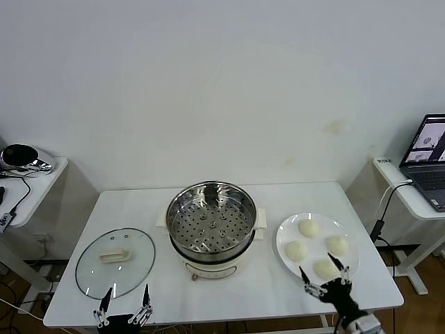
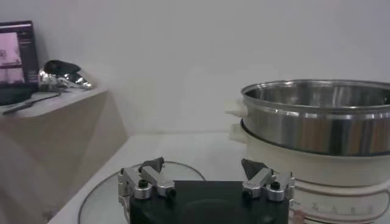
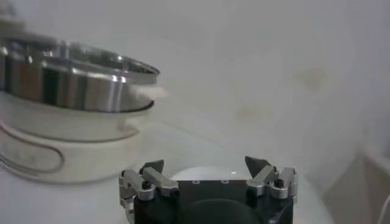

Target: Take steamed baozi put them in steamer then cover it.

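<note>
**Mia:** Where are the four small round cream-white dough buns?

**Ben:** They sit on the flat white plate, on the robot's right side of the white table. The nearest bun is at the plate's front edge.

**Mia:** Which gripper is closer to them?

**Ben:** The right gripper. It hangs high above that front bun, and its fingers are spread wide with nothing in them. The bun lies just ahead of it, so I think it still has to come down a good way.

**Mia:** Where do the buns go?

**Ben:** Into the round shiny steel pot with the holey tray, to the left of the plate. It is empty.

**Mia:** And the other gripper?

**Ben:** The left gripper waits, wide and empty, at the near edge of the round clear glass lid with the cream-white handle.
</note>
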`<control>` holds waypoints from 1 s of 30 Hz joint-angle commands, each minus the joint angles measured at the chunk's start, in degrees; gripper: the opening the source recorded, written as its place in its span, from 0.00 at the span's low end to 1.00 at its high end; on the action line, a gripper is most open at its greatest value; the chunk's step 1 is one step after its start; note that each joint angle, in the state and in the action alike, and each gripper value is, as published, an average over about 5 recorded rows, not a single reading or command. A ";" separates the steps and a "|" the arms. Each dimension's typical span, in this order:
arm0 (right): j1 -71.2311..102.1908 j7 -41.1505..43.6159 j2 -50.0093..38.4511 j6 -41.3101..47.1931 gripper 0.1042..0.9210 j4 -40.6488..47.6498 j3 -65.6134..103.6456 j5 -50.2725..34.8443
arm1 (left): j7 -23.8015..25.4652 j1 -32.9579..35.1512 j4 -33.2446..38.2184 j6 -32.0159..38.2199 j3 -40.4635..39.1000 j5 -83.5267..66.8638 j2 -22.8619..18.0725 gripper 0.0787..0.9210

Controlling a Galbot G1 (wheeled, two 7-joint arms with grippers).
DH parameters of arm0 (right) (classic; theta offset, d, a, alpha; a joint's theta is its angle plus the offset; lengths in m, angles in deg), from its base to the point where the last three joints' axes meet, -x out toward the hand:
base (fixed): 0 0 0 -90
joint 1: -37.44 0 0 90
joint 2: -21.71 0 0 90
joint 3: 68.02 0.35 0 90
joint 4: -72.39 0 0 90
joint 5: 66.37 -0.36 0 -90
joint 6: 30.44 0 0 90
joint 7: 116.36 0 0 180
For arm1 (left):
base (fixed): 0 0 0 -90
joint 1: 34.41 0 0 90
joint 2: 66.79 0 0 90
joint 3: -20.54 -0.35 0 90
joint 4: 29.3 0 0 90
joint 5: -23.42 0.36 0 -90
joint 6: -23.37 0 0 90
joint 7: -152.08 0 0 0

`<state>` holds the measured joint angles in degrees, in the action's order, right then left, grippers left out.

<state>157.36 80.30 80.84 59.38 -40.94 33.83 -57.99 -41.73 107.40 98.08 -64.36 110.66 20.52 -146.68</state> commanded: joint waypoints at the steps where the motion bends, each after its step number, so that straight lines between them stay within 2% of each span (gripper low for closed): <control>1: -6.39 3.19 -9.61 2.07 0.88 1.54 2.81 9.70 | 0.65 -1.05 -0.18 -0.69 1.25 1.07 0.51 0.88; 7: -17.75 15.18 -22.56 4.97 0.88 6.10 -0.40 16.79 | 0.73 -2.44 -0.56 -0.98 1.62 2.66 0.66 0.88; 14: -39.90 29.95 -33.32 4.38 0.88 17.26 -18.83 16.90 | 0.87 -3.33 -0.57 -1.62 1.63 4.31 0.71 0.88; 23: -72.37 43.22 -31.85 2.69 0.88 32.10 -54.53 13.70 | 0.79 -3.33 -0.25 -1.76 2.77 4.36 0.49 0.88; 30: -84.33 46.15 -27.02 2.45 0.88 40.15 -70.07 8.70 | 0.90 -3.88 -0.32 -2.01 4.01 4.05 0.57 0.88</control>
<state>88.16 119.84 55.02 62.03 -7.90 -20.74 -48.01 -40.81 103.53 97.86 -66.40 114.36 24.23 -146.12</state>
